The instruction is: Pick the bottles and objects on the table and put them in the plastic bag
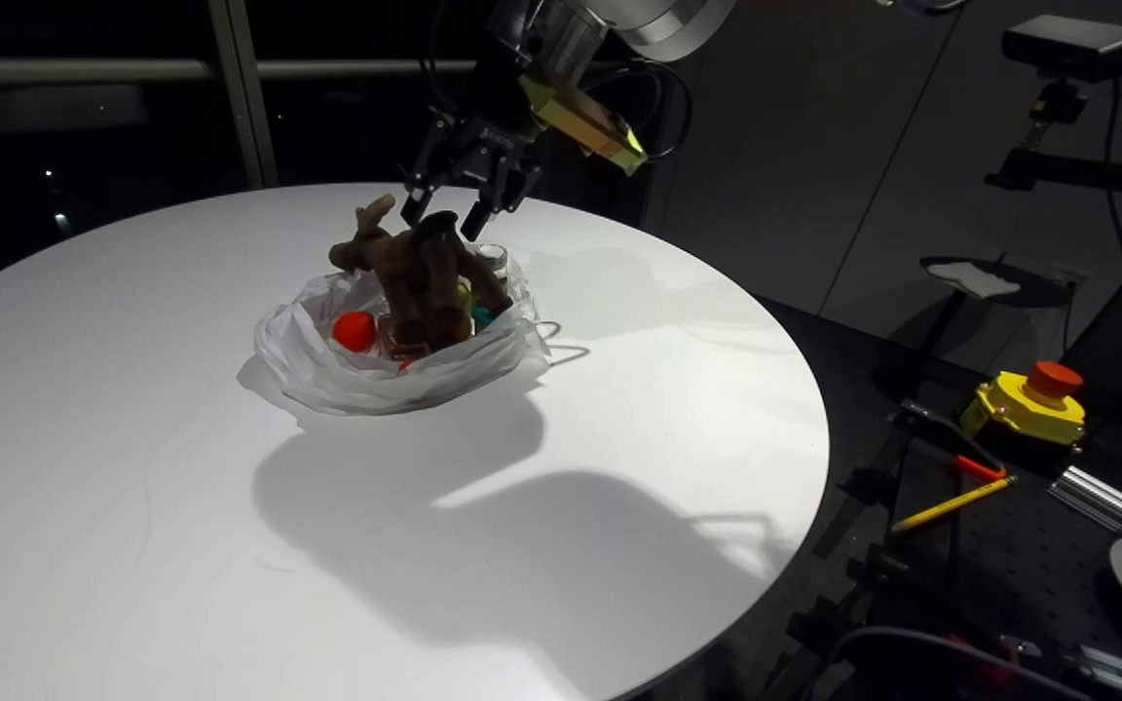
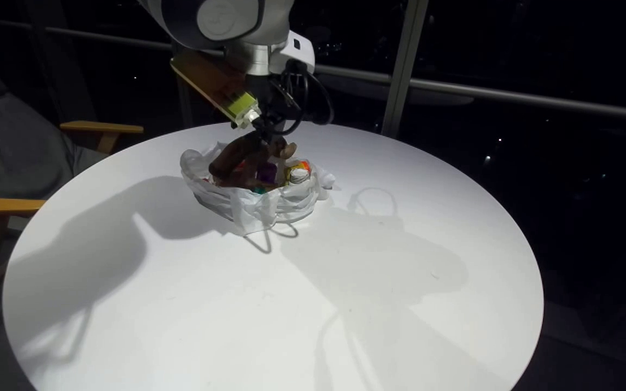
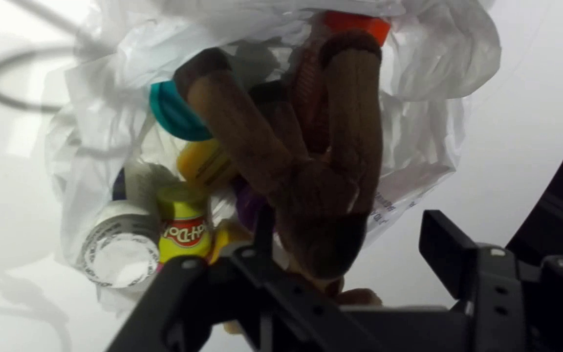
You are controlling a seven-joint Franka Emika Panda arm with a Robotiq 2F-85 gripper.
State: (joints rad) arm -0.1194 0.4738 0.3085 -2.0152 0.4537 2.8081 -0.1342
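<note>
The white plastic bag [image 1: 405, 389] lies open on the round table in both exterior views [image 2: 248, 209]. A brown plush toy [image 1: 415, 268] stands up out of it; it fills the middle of the wrist view [image 3: 320, 181]. Inside the bag are a yellow Play-Doh tub [image 3: 184, 225], a white-capped bottle [image 3: 122, 254], a teal lid [image 3: 176, 112], a purple thing [image 3: 252, 205] and a red round thing [image 1: 355, 331]. My gripper [image 3: 350, 239] is open above the toy, its fingers apart [image 1: 444, 214]; the toy's dark end shows between them, and I cannot tell whether they touch it.
The white round table [image 1: 132, 487] has a curved edge all round. The bag's thin handles lie on the table beside it. A chair [image 2: 14, 146] stands past the edge. A yellow box with a red button [image 1: 1028, 404] is on a dark surface off the table.
</note>
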